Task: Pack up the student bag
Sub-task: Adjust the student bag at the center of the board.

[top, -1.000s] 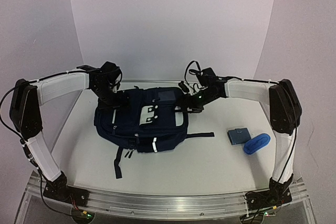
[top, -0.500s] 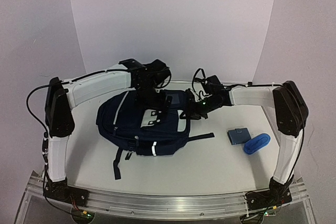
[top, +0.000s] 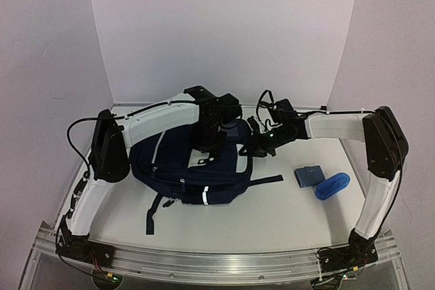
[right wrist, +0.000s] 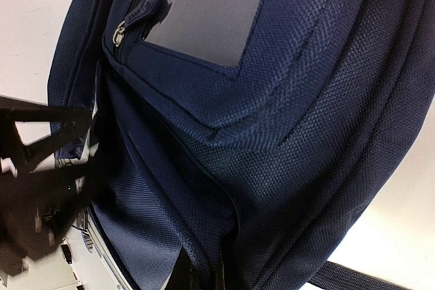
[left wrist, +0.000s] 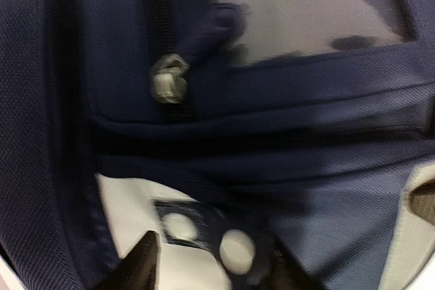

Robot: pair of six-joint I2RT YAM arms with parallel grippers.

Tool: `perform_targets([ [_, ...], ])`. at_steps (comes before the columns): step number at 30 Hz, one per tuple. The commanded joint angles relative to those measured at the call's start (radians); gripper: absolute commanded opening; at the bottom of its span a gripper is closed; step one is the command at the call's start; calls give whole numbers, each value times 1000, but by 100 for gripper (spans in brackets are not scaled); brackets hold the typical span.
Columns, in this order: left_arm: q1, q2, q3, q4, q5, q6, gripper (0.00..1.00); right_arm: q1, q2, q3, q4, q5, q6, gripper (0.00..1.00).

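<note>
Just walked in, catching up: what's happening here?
Two robot arms are working on a navy backpack lying on the table. The right end effector is shut on fabric at its side; the left end effector hovers open above the white buckle patch. A small blue pouch and another blue item lie unpacked to the right.

A large navy-blue fabric backpack (top: 166,161) lies flat on its back at the middle of the white tabletop (top: 285,215), its slotted white patch (left wrist: 129,215) facing up, thin white stripes showing, dark straps (top: 151,212) trailing toward the near edge.
</note>
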Motion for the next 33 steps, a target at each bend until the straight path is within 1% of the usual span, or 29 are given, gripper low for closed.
perform_targets([
  [1, 20, 11, 21, -289, -130, -90, 35, -41, -87, -41, -52, 23, -25, 0],
  [4, 41, -40, -10, -300, -140, -115, 20, -66, -111, -65, -54, 35, -33, 0],
  [6, 60, -85, -54, -280, -128, -116, 5, -81, -125, -79, -55, 39, -38, 0],
  [7, 69, -110, -79, -265, -123, -116, 1, -88, -132, -85, -55, 46, -43, 0],
  [8, 81, -142, -117, -234, -107, -106, 0, -96, -139, -91, -56, 58, -48, 0],
  [11, 122, -244, -240, -130, -47, -85, 0, -124, -144, -97, -58, 78, -59, 0],
  [15, 210, -377, -434, 28, 32, -67, 0, -164, -129, -73, -62, 90, -87, 0],
  [18, 268, -435, -560, 113, 75, -51, 0, -182, -110, -55, -66, 108, -113, 0],
  [20, 298, -443, -646, 153, 107, -43, 0, -187, -96, -44, -73, 120, -134, 0],
  [23, 306, -411, -741, 185, 115, -48, 0, -189, -75, -33, -83, 152, -162, 0],
  [25, 307, -376, -775, 204, 115, -62, 0, -192, -66, -26, -89, 176, -181, 0],
  [28, 306, -315, -784, 231, 123, -79, 1, -191, -56, -22, -104, 197, -208, 0],
  [29, 306, -294, -781, 243, 135, -79, 2, -192, -52, -20, -113, 201, -218, 0],
  [33, 305, -234, -775, 281, 195, -71, 23, -191, -56, -6, -153, 207, -258, 14],
])
